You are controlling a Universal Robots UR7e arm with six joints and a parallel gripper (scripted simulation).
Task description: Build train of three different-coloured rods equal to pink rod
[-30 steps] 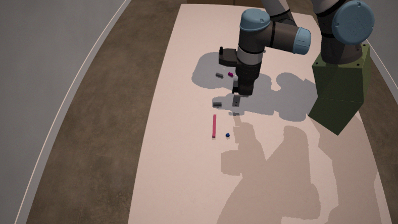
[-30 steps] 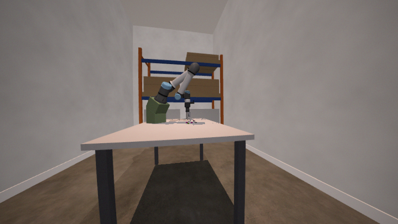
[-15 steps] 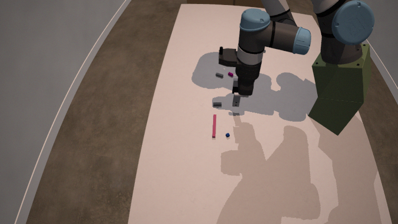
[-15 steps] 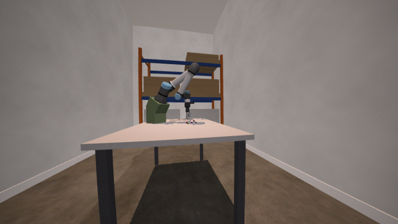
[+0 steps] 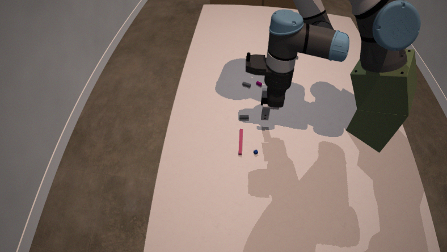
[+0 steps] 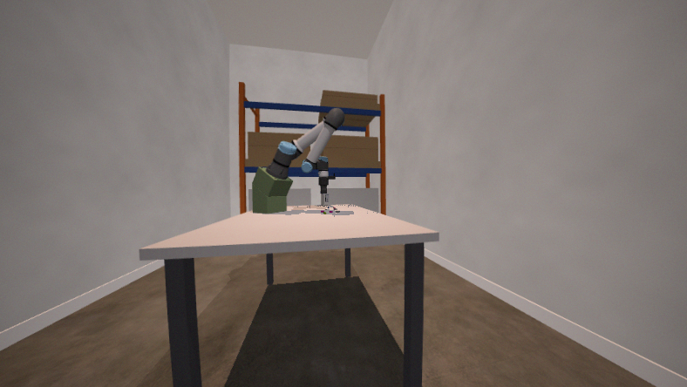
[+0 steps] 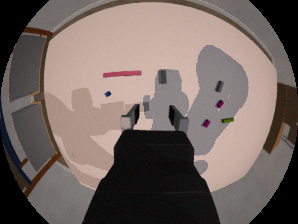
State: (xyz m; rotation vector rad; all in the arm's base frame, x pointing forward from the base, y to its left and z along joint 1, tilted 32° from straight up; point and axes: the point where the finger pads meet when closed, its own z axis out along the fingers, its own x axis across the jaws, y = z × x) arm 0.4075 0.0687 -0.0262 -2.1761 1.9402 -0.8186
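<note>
My gripper [image 5: 265, 118] [image 7: 154, 110]: fingers apart, nothing held.
Pink rod [image 5: 240, 141] [image 7: 122, 74]: upper left, wrist view.
Blue rod [image 5: 256, 152] [image 7: 108, 94]: just below it.

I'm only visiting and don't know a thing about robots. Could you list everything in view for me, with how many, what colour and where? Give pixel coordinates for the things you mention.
Long rod: 1, pink [image 5: 240, 141] [image 7: 122, 74], on the table
Tiny rod: 1, blue [image 5: 256, 151] [image 7: 108, 94], near the pink one
Grey rods [image 5: 244, 117] [image 5: 246, 84] [image 7: 162, 76] [image 7: 219, 86]: 2, grey, apart on the table
Magenta rods [image 5: 258, 83] [image 7: 220, 104] [image 7: 206, 123]: 2, magenta, near each other
Green rod [image 7: 227, 120]: 1, yellowish green, beside the magenta ones
Table [image 5: 187, 187] [image 6: 288, 235]: 1, pale top, dark legs
Rack [image 6: 241, 144]: 1, orange and blue, behind
Boxes [image 6: 350, 99] [image 6: 356, 151]: several, brown, on the rack
Pedestal [image 5: 379, 93] [image 6: 263, 194]: 1, green, under the arm
Arm [image 5: 283, 43] [image 6: 323, 179]: 1, grey and blue, over the table
Claw [image 5: 264, 103] [image 6: 324, 199] [image 7: 154, 110]: 1, dark, open, at the arm's end
</note>
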